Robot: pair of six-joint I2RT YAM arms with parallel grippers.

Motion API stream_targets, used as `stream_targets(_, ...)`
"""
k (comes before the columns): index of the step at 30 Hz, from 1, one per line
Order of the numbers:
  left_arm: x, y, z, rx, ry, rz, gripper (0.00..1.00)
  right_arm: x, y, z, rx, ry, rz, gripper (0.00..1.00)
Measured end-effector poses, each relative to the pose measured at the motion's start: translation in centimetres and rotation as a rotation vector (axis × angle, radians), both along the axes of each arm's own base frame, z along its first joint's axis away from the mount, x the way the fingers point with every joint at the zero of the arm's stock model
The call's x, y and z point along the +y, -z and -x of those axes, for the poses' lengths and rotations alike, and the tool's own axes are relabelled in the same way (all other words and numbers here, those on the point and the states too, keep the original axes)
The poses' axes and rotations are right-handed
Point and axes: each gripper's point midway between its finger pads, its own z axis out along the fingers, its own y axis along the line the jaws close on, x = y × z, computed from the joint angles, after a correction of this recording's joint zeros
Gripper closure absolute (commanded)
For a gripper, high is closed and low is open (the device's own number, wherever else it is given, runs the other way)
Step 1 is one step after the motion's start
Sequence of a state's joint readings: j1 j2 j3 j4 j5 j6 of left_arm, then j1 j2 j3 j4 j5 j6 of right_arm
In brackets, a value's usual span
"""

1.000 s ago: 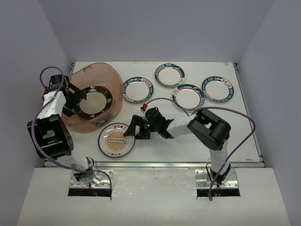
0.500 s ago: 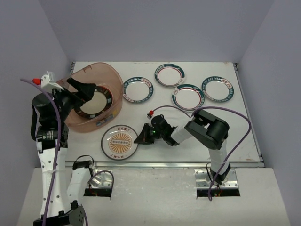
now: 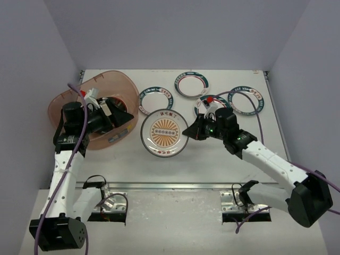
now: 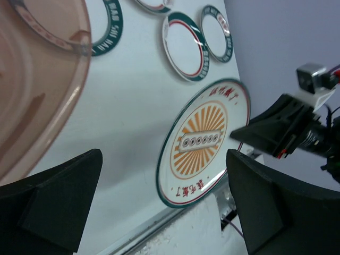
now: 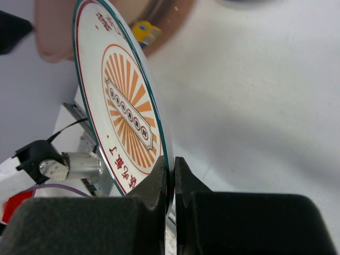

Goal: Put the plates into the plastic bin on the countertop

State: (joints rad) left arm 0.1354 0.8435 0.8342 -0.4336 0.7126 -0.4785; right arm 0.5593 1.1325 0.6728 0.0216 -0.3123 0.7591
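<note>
the left arm (image 3: 66,159) covers much of the plastic bin (image 3: 57,102), so whatever lies inside cannot be made out. the right arm (image 3: 265,156) hides part of one small teal-rimmed plate (image 3: 204,103). three other small plates (image 3: 156,101) lie on the far worktop (image 3: 212,159). the right end effector (image 5: 171,169) is clenched on the rim of the glossy orange-centred plate (image 3: 163,133), held tilted beside the bin. the left end effector (image 4: 162,175) is released, jaws wide, at the translucent pinkish bin's right rim.
</note>
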Motion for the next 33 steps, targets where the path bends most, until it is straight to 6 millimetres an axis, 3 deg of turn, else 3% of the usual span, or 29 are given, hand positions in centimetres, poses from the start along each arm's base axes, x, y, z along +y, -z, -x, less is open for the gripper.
stream_targets(4,-4.4,0.9,0.9,0.02,0.162,0.008,0.12,0.0,-4.4,-0.4,-0.076,-0.064,-0.027,1.0)
stream_targets(8,-8.2,1.7,2.1,0.033,0.306,0.023,0.3,-0.1,-6.1,-0.2,-0.074,-0.111,-0.066,1.0)
stream_targets(9,-8.7,2.0,2.2,0.038,0.321,0.027,0.48,-0.1,-6.4,0.0,-0.068,-0.124,-0.082,1.0)
stream_targets(11,-9.3,2.5,2.1,0.051,0.337,0.033,1.0,0.1,-6.6,0.4,-0.045,-0.151,-0.11,1.0)
stream_targets(12,-9.5,2.7,2.0,0.057,0.342,0.038,1.0,0.2,-6.7,0.5,-0.033,-0.161,-0.122,0.99)
stream_targets(14,-9.8,2.5,2.1,0.062,0.357,0.055,1.0,0.0,-6.2,0.3,-0.012,-0.148,-0.124,0.69)
stream_targets(15,-9.8,2.0,1.9,0.051,0.351,0.053,1.0,-0.2,-5.8,0.1,0.009,-0.133,-0.128,0.45)
stream_targets(17,-9.5,1.6,1.1,0.037,0.299,0.02,1.0,-0.5,-5.7,-0.1,0.028,-0.126,-0.147,0.09)
stream_targets(18,-9.2,1.4,0.6,0.034,0.266,0.005,1.0,-0.7,-5.8,-0.2,0.025,-0.125,-0.155,0.01)
stream_targets(22,-4.8,0.1,-3.0,0.055,0.02,-0.057,1.0,-3.3,-5.9,-1.7,0.016,-0.03,-0.151,0.01)
stream_targets(27,5.5,-2.7,-7.9,0.039,-0.38,-0.063,1.0,-7.9,-5.2,-3.3,-0.008,0.131,-0.082,0.01)
stream_targets(29,9.0,-2.6,-8.7,0.054,-0.51,-0.06,1.0,-8.8,-4.9,-3.2,-0.014,0.15,-0.057,0.01)
stream_targets(33,13.3,-0.1,-9.7,0.142,-0.656,-0.031,1.0,-9.7,-3.6,-2.6,0.001,0.157,-0.022,0.01)
